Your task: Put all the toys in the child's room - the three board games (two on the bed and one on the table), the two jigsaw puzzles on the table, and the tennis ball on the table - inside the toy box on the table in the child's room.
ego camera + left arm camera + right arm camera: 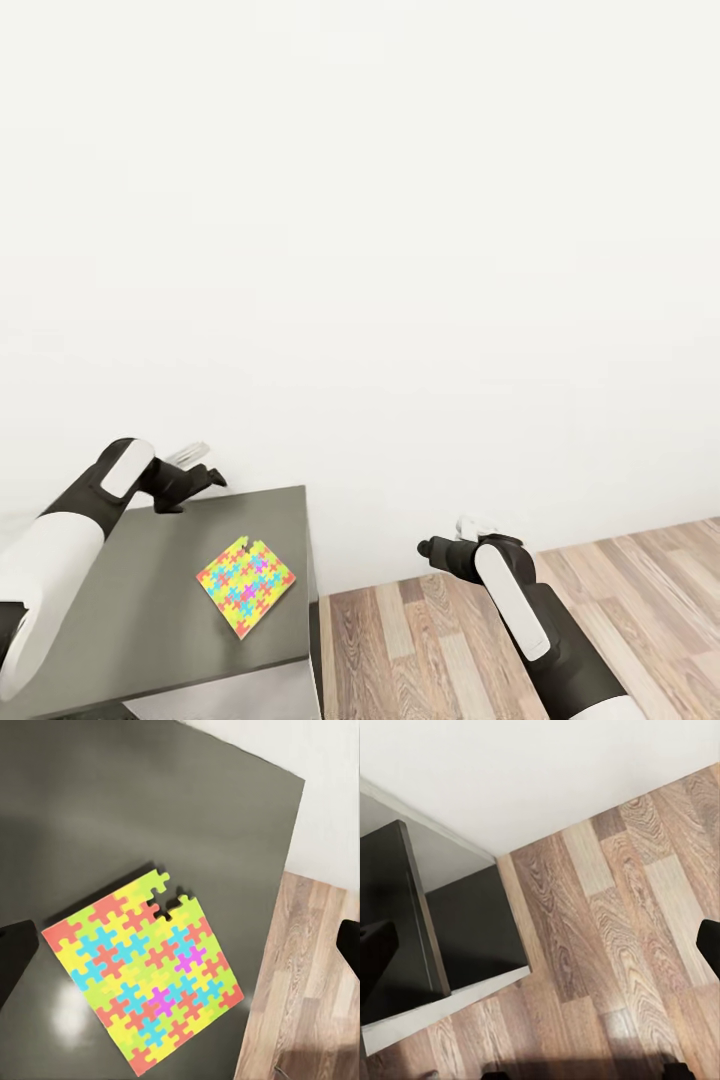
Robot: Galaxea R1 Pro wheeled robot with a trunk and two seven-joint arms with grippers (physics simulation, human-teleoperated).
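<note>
Facing a bare white wall (400,200), I see the dark grey table (150,600) low on my left and the wooden floor (620,600) on my right. The jigsaw puzzle (245,585) lies flat on the table, near its right edge, with one corner notch missing. My left pincer (205,472) hangs above the far part of the table; in its wrist view the two fingertips stand wide apart at the picture borders, with nothing between them. My right pincer (432,548) hangs over the floor beside the table, also wide and empty. I judge the risk so: the puzzle is thin and flat, so my fingers may slide on it and push it over the near edge onto the floor.
</note>
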